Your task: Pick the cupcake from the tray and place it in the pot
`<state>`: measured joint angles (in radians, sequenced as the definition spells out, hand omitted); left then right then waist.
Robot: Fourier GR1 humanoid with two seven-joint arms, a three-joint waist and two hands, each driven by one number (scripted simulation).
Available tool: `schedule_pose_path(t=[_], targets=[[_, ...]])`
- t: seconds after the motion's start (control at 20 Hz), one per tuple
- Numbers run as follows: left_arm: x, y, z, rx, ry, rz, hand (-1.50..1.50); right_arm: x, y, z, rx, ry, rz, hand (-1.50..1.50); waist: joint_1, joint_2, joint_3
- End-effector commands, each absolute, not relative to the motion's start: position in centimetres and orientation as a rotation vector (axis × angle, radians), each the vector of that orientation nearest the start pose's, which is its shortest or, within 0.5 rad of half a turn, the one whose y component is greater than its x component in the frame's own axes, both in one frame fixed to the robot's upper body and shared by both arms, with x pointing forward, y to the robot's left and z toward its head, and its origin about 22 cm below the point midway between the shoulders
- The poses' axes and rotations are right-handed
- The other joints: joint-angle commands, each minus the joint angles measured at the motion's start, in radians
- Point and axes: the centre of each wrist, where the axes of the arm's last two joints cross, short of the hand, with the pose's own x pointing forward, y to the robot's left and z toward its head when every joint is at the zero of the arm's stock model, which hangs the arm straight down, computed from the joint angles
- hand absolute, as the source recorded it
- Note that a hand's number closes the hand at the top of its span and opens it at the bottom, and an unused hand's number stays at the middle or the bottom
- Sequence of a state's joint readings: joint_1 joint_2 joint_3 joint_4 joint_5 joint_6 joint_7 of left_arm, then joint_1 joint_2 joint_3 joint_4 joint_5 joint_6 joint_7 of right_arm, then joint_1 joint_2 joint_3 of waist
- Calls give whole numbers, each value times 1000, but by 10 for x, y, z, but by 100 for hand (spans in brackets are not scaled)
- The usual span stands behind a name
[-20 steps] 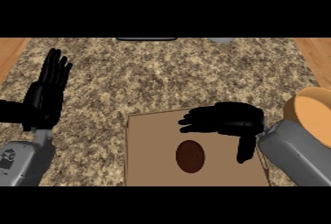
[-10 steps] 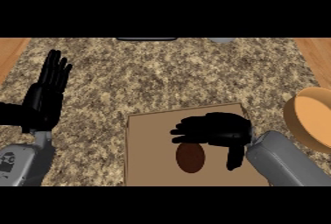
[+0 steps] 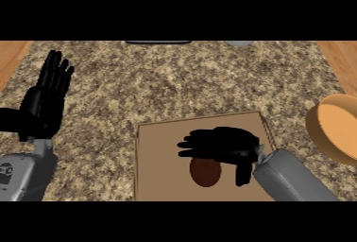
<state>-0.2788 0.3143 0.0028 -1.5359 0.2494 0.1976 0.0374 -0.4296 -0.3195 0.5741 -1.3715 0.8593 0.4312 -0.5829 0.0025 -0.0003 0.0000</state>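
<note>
My black right hand [image 3: 219,144] has slid left over the flat brown rectangular tray [image 3: 160,142]. Its fingers are relaxed and overlap the top of the dark brown oval cupcake [image 3: 206,174], which lies ungrasped on the tray.

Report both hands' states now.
Left hand: open, fingers up, resting at the view's left, holding nothing.
Right hand: open above the cupcake on the tray, not closed on it.

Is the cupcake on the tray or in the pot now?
On the tray. The brown cupcake lies there, partly under the right robot hand; the pot at the right shows no cupcake.
</note>
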Motion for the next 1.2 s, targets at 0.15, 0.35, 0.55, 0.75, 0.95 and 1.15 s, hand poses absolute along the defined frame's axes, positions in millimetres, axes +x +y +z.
schedule_pose_path(t=[0.15, 0.35, 0.55, 0.75, 0.95, 1.15], targets=[[306, 251, 62, 115, -1788, 52, 0, 284, -131, -1, 155, -1627, 2010, -150, -2, 2, 0], [303, 281, 72, 117, -1765, 51, 0, 302, -121, -13, 179, -1632, 2014, -150, 2, 1, 0], [307, 280, 90, 103, -1750, 55, 0, 288, -110, -9, 221, -1647, 1999, -150, -1, 0, 0], [294, 274, 86, 108, -1780, 54, 0, 283, -102, -27, 288, -1658, 2077, 150, 5, 0, 0], [296, 268, 65, 97, -1752, 45, 0, 280, -101, -20, 339, -1773, 2113, 150, 0, 0, 0], [306, 269, 73, 119, -1747, 41, 0, 254, -93, -31, 332, -1799, 2126, 150, -5, 0, 0]])
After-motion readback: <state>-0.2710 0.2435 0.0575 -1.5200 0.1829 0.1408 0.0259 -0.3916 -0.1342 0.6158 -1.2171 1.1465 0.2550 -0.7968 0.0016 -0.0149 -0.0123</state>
